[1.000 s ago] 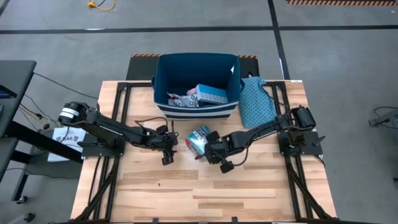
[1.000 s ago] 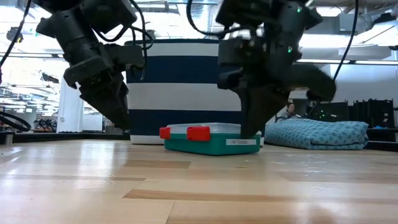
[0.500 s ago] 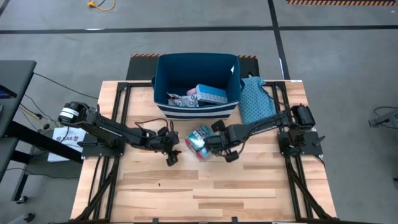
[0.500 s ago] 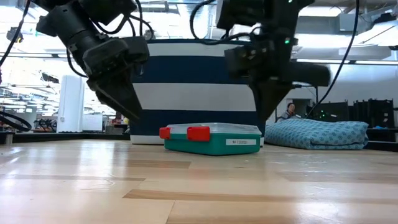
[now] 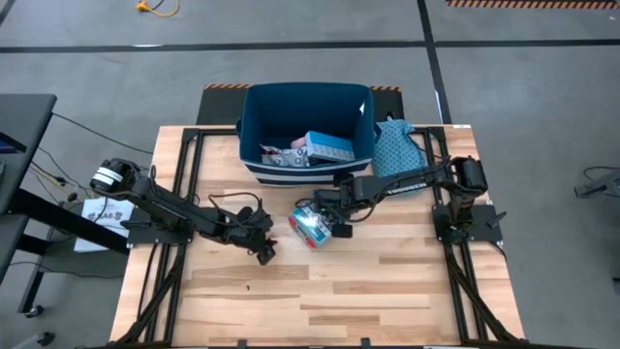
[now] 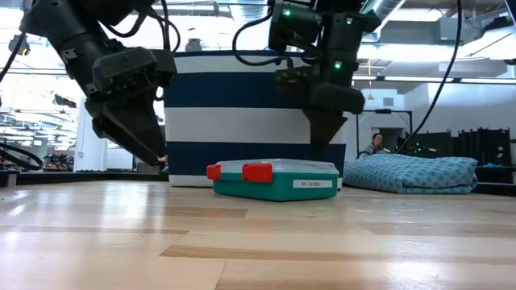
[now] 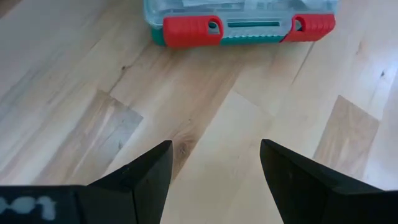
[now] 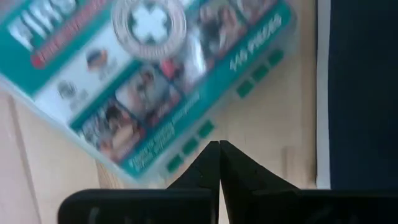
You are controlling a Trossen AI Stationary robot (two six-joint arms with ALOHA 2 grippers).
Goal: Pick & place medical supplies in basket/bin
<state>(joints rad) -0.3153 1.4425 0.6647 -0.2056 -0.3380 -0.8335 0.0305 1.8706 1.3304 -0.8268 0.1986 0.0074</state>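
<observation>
Only the high view shows inside the dark navy rectangular bin (image 5: pixel 308 126): a light blue pill organiser (image 5: pixel 329 146) and white packets (image 5: pixel 281 155). The teal-and-red plastic box (image 5: pixel 312 222) lies on the table at the bin's 6 o'clock. The left gripper (image 7: pixel 214 163) is spread; the right gripper (image 8: pixel 219 149) is pressed together.

The teal-and-red plastic box (image 8: pixel 149 81) is cut off by the right wrist view's edges, and its print is blurred. Supplies inside the navy striped bin (image 5: pixel 308 102) are partly hidden.
</observation>
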